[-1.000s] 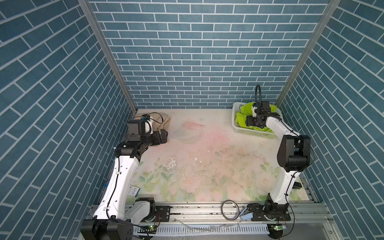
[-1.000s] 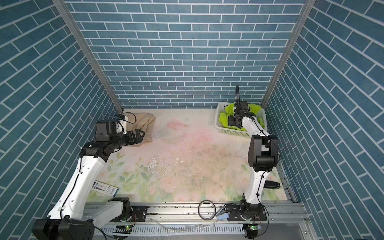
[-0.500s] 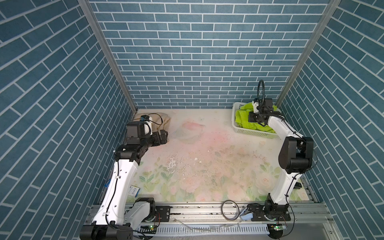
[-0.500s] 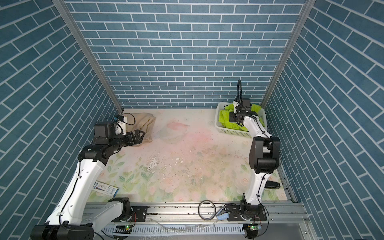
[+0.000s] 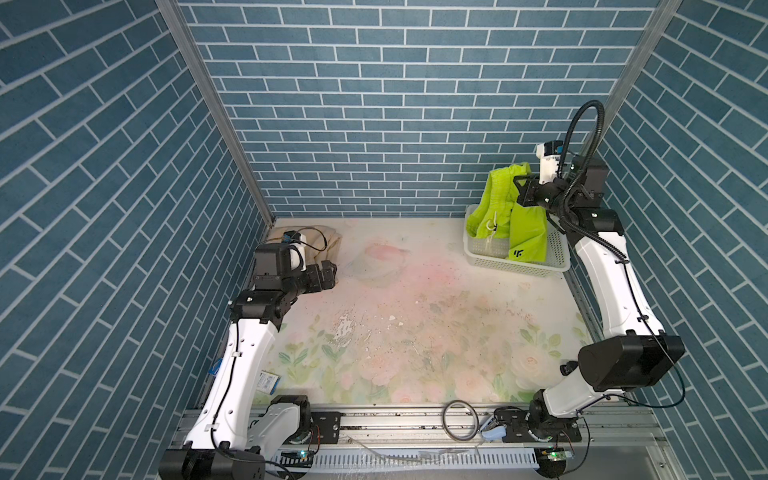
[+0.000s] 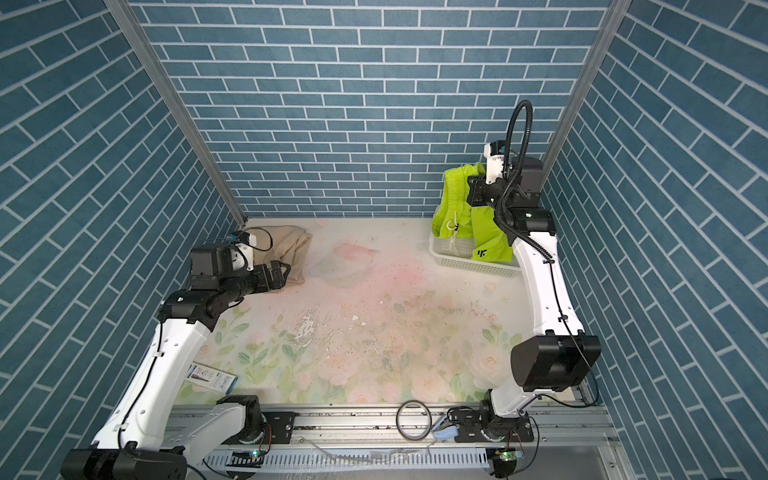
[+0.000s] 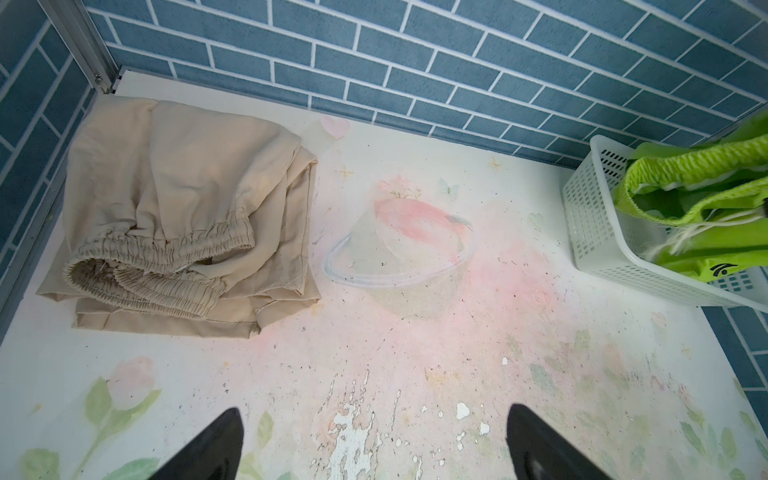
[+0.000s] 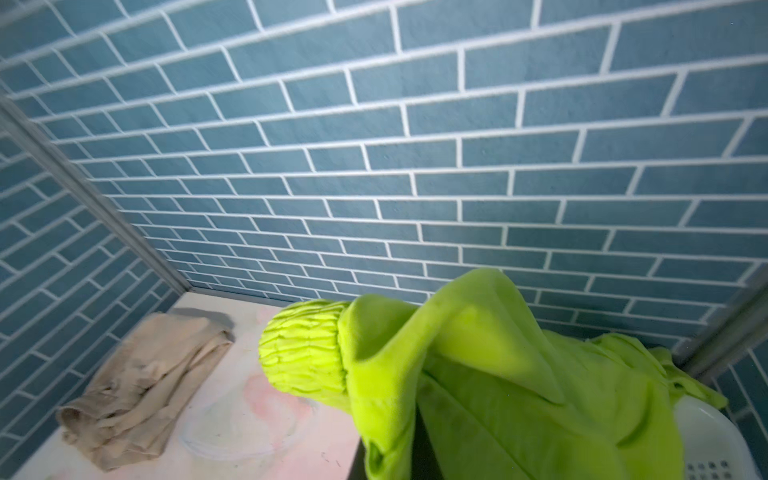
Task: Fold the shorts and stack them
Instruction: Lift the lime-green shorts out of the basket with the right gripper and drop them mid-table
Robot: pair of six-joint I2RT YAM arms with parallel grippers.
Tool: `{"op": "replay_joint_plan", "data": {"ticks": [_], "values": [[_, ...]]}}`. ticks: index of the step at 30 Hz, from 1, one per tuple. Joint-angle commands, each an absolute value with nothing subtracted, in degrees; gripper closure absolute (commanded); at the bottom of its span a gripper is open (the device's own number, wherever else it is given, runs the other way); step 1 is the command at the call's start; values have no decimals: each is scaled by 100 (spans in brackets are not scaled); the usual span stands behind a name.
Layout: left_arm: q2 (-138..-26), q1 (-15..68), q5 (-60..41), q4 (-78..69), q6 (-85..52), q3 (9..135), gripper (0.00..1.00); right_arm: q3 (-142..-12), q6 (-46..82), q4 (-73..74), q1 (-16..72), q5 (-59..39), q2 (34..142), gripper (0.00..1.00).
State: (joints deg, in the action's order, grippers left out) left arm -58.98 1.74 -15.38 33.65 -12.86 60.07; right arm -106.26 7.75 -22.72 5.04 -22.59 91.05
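The lime-green shorts [image 5: 525, 232] [image 6: 486, 237] hang partly above the white basket [image 5: 515, 266] at the back right, their lower legs still inside it. My right gripper [image 5: 519, 193] [image 6: 473, 193] is shut on their upper fabric near the waistband. In the right wrist view the green shorts [image 8: 498, 374] drape over the fingers and hide them. The beige shorts [image 5: 328, 245] [image 6: 291, 245] [image 7: 187, 208] lie folded in the back left corner. My left gripper [image 5: 330, 274] [image 7: 374, 440] hovers just in front of them, open and empty.
The basket [image 7: 602, 232] stands against the right wall. A small printed packet [image 5: 268, 380] lies at the mat's front left edge. A loop of cable [image 5: 459, 419] rests on the front rail. Brick walls close in on three sides.
My right gripper has shut on the green shorts in the basket and risen, pulling them up. The left arm has hardly moved.
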Motion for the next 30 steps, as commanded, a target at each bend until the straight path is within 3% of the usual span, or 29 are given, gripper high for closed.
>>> {"op": "replay_joint_plan", "data": {"ticks": [1, 8, 13, 16, 22, 26, 30], "values": [[-5892, 220, -1469, 3430, -1222, 5988, 0, -11423, 1083, -2333, 830, -3391, 8776, 100], [-6042, 229, -1417, 3384, -1305, 5983, 0, -12884, 1156, -2840, 1813, -3862, 8883, 100], [-6084, 224, -742, 3755, -1290, 6177, 0, -12839, 1806, -2544, 2276, -4348, 8830, 100], [-6075, 220, -635, 3941, -1285, 6314, 0, -12207, 2063, -2421, 2473, -4405, 8639, 100], [-6039, 244, -1224, 4018, -1166, 6274, 0, -9099, 3052, -728, 2474, -3835, 7998, 100], [-6064, 575, -1397, 4006, -1148, 6095, 0, -7858, 3351, 406, 2457, -3802, 8512, 100], [-6033, 1460, -907, 3664, -1210, 5605, 0, -7783, 3356, 835, 2331, -3925, 9459, 100]]}}
